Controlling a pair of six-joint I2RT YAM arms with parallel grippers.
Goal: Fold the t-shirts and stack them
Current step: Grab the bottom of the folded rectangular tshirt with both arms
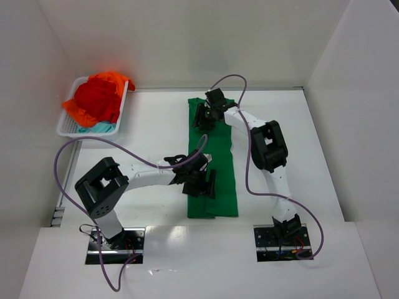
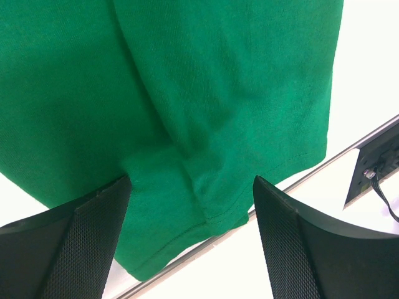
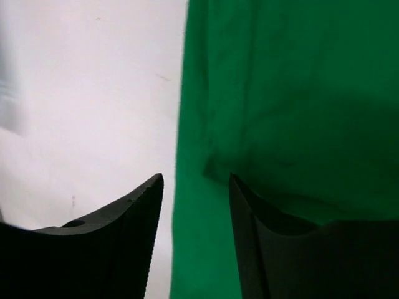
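Green t-shirt (image 1: 215,168) lies folded into a long strip down the middle of the counter (image 1: 149,124). Left fingers (image 1: 201,184) hang over its near end, spread wide, with nothing between them. Right fingers (image 1: 203,118) stand at its far end over the left edge, a narrow gap between them and no cloth pinched. Red t-shirt (image 1: 96,99), orange t-shirt (image 1: 115,80) and teal t-shirt (image 1: 103,128) sit heaped in the white basket (image 1: 65,128), far left.

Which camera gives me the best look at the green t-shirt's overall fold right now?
Top external: nearly the whole green t-shirt shows as one long narrow strip, partly under the arms. Left wrist catches only its near hem; right wrist, only one side edge.
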